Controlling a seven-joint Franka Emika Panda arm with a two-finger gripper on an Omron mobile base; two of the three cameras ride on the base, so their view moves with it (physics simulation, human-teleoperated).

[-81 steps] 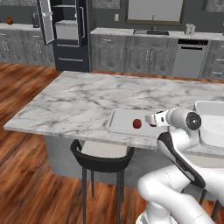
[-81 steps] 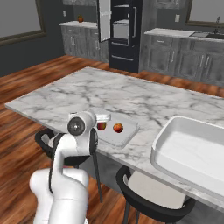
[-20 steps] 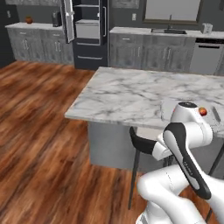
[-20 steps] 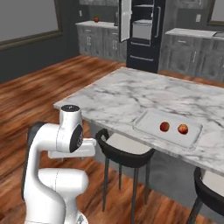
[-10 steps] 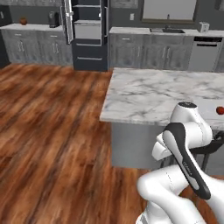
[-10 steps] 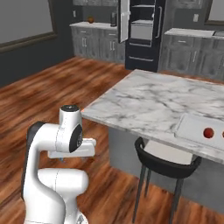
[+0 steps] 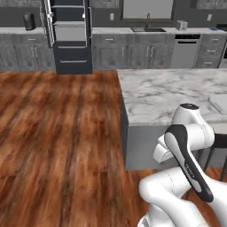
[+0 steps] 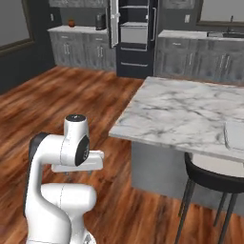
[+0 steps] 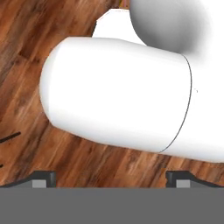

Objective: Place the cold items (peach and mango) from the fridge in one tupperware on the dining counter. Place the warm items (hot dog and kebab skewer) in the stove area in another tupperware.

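dark kitchen, wood floor (image 7: 53, 133); marble dining counter (image 8: 190, 114) off to one side; arm folded for driving; gripper (image 9: 111, 179) released, empty, aimed floorward.

Black stool (image 8: 212, 183) tucked under the marble island; wood floor (image 7: 53, 133), grey cabinets (image 8: 76, 52) behind

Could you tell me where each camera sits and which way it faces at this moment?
Left base view: behind the arm to its left, facing the marble counter and the open fridge.
Right base view: behind the arm to its right, facing the same counter and fridge, with a stool.
Hand view: on the hand, facing down at the wood floor; open gripper at the bottom.
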